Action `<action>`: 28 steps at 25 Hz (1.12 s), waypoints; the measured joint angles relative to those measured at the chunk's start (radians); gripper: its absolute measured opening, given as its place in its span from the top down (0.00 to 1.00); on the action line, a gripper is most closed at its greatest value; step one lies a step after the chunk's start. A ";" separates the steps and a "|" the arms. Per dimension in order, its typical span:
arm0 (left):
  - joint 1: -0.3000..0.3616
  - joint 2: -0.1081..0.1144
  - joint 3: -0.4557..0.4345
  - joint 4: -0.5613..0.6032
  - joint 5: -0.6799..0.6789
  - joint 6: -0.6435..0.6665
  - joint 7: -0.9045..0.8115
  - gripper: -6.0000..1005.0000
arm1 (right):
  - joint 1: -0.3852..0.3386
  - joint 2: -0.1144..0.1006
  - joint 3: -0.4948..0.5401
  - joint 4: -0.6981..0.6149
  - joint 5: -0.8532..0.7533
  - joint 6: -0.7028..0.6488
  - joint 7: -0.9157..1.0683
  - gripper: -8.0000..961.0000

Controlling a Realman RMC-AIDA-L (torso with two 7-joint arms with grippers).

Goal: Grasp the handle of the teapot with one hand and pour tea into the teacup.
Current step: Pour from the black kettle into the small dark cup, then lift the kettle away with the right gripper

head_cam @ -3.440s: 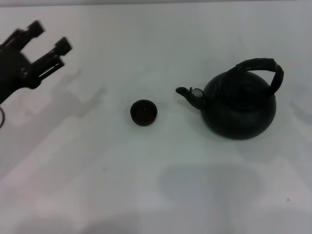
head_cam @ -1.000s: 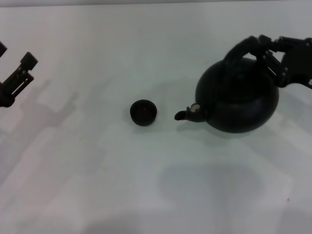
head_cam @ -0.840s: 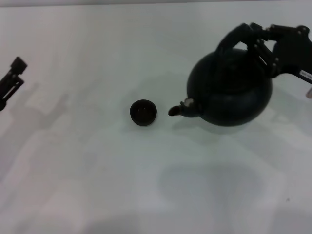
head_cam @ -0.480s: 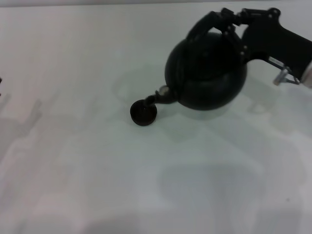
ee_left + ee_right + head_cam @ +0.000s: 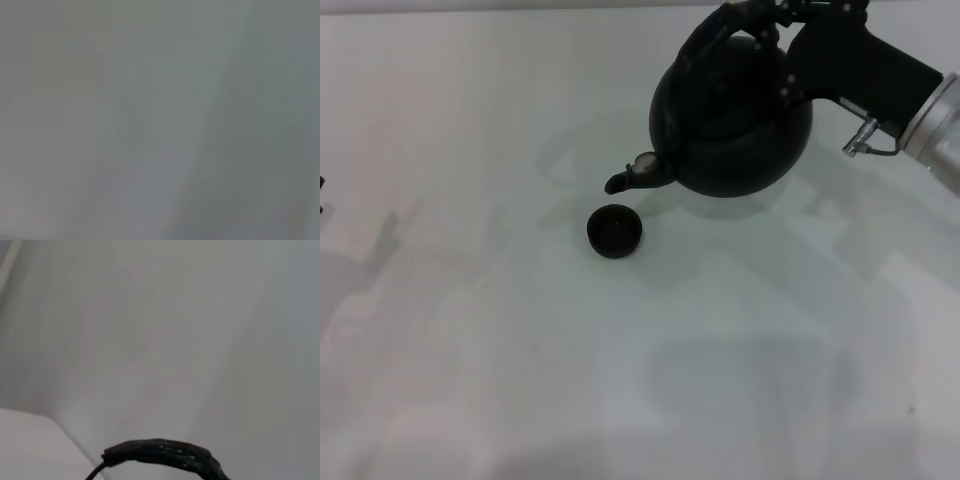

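Black and matte, the teapot (image 5: pixel 732 120) hangs clear of the white table (image 5: pixel 620 380), carried by the right gripper (image 5: pixel 775 12) at the far right of the head view. That gripper's fingers (image 5: pixel 790 10) are clamped on the handle (image 5: pixel 710 35), the thick arched hoop over the pot's top, and the round body hangs just below the fingers. The pot is tipped, its short spout (image 5: pixel 625 180) slanting down and away from the fingers toward the robot's left, with a pale mark at the spout's base. The spout's tip sits just above and a little beyond the teacup (image 5: pixel 615 231) as the head view shows it, close to the rim but apart from it. The teacup, small, dark and handleless, stands upright on the table, below the fingers and off to their left, near the middle of the view. No liquid can be made out between spout and cup. Behind the fingers, the right arm's dark wrist runs toward the right edge of the head view and ends in a silver section.

In the right wrist view a rough black arc of the handle (image 5: pixel 165 455) shows against the pale background. The left wrist view shows only a plain grey surface, and the left gripper cannot be made out in any view.
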 joint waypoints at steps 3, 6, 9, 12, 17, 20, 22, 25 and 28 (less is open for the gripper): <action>-0.007 0.000 0.000 -0.009 0.002 0.001 0.001 0.13 | 0.003 0.000 -0.018 0.001 0.007 0.021 -0.053 0.86; -0.015 0.001 -0.001 -0.014 0.002 0.005 0.001 0.13 | 0.005 0.000 -0.036 0.000 0.009 0.043 -0.095 0.87; -0.021 0.001 0.000 -0.015 0.003 0.011 0.001 0.13 | 0.005 0.000 -0.050 -0.001 0.010 0.061 -0.136 0.87; -0.022 0.001 0.001 -0.015 0.003 0.015 0.002 0.13 | 0.006 0.000 -0.071 -0.009 0.011 0.090 -0.172 0.87; -0.025 0.000 0.003 -0.015 0.005 0.024 0.001 0.13 | 0.007 0.000 -0.097 -0.019 0.011 0.126 -0.218 0.88; -0.025 -0.001 0.003 -0.015 0.005 0.025 0.001 0.13 | 0.007 0.000 -0.111 -0.033 0.012 0.147 -0.240 0.88; -0.025 -0.001 0.002 -0.016 0.005 0.026 0.001 0.13 | 0.007 0.001 -0.119 -0.039 0.021 0.162 -0.263 0.88; -0.025 -0.001 0.000 -0.021 0.005 0.027 0.001 0.13 | 0.009 0.001 -0.137 -0.043 0.067 0.176 -0.317 0.88; -0.025 0.000 0.000 -0.025 0.005 0.029 0.002 0.13 | 0.011 0.001 -0.155 -0.049 0.117 0.194 -0.380 0.88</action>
